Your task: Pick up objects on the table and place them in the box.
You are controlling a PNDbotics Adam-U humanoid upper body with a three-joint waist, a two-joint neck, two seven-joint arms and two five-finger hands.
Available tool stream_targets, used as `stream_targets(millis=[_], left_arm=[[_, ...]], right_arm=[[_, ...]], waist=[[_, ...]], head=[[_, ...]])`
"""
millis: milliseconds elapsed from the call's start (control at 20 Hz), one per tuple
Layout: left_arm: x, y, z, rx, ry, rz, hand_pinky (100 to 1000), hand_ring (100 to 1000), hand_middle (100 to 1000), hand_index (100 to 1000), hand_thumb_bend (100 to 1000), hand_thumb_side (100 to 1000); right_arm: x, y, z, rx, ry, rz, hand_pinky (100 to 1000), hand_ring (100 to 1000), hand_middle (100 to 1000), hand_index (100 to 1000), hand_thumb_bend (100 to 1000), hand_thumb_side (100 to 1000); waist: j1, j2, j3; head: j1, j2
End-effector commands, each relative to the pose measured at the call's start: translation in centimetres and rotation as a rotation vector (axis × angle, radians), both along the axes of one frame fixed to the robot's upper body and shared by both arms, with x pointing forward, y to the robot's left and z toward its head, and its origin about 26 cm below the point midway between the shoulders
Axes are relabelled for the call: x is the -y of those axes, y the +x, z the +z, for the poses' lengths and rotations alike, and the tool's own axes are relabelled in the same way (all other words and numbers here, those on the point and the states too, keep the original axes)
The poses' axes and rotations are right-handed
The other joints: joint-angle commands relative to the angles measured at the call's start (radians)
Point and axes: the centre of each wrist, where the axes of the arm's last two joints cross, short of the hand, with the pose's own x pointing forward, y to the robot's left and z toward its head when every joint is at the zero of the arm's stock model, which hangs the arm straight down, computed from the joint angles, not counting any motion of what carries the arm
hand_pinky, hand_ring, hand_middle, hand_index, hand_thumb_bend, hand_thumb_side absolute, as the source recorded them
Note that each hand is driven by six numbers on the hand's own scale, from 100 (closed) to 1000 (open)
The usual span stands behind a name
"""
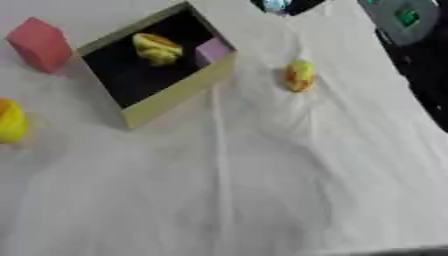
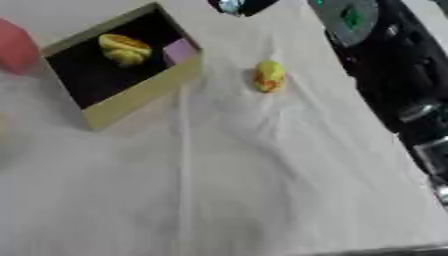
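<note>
An open tan box (image 1: 179, 95) with a dark inside stands at the back left of the white cloth, turned askew. Inside it lie a yellow lumpy object (image 1: 158, 48) and a small lilac block (image 1: 213, 51) against the right wall. To the right of the box a yellow-orange oval object (image 1: 299, 75) lies on the cloth. A red block (image 1: 39, 44) stands left of the box. A yellow round object (image 1: 10, 121) shows at the left edge. My right arm (image 2: 389, 65), black with silver joints, runs down the right side. Only part of my right hand shows, at the top edge.
The white cloth (image 1: 262, 175) is wrinkled, with a long fold running from the box toward the front. The part of my right hand at the top edge is dark with a bluish glint (image 1: 284, 5). The table's front edge shows at the lower right.
</note>
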Motion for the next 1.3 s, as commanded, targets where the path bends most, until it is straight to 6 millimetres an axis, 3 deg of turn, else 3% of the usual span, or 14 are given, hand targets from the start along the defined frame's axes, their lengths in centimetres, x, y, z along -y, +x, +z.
stream_targets(millis=[50, 700, 1300], left_arm=[[-0.4, -0.4, 0.8, 0.026, 0.015, 0.014, 700, 678, 711, 809, 455, 534], [-0.3, -0.3, 0.9, 0.030, 0.014, 0.011, 700, 679, 712, 808, 454, 534], [-0.3, -0.3, 0.8, 0.029, 0.015, 0.012, 700, 679, 713, 806, 455, 533]], right_arm=[[1.4, -0.6, 1.0, 0.013, -0.039, -0.024, 876, 872, 761, 886, 321, 294], [4.2, 0.7, -3.4, -0.123, -0.203, -0.080, 877, 881, 775, 879, 405, 264], [6.9, 1.2, -5.6, -0.201, -0.285, -0.164, 876, 884, 785, 879, 463, 241]], waist=[[0.007, -0.029, -0.003], [0.009, -0.026, 0.004], [0.010, -0.025, 0.002]], head=[[0.005, 0.009], [0.009, 0.012], [0.013, 0.014]])
